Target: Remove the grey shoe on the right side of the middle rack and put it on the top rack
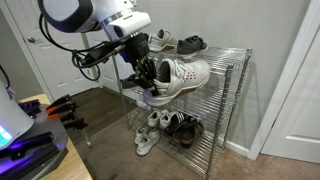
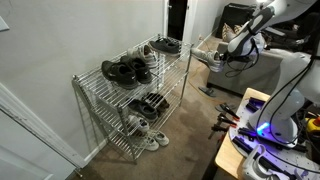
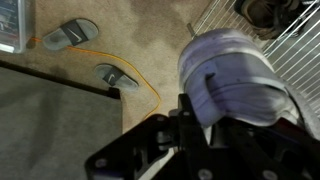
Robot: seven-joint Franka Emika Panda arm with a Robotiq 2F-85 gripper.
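My gripper (image 1: 150, 76) is shut on the grey shoe (image 1: 185, 72), a pale low-top sneaker with a thick white sole. It holds the shoe in the air just off the front of the chrome wire shelving, at about the height of the top rack. In an exterior view the shoe (image 2: 207, 50) and gripper (image 2: 223, 56) hang to the side of the unit, level with the top rack (image 2: 96, 83). The top rack (image 1: 226, 52) carries other shoes. In the wrist view the shoe (image 3: 230, 80) fills the space between the dark fingers (image 3: 212, 118).
Dark shoes (image 1: 190, 43) sit on the top rack. Black shoes (image 2: 150, 103) lie on the middle rack, and small white sneakers (image 1: 148, 132) on the lowest tier. Two slippers (image 3: 70, 35) and an orange cable (image 3: 140, 82) lie on the carpet. A desk with gear (image 2: 255, 130) stands nearby.
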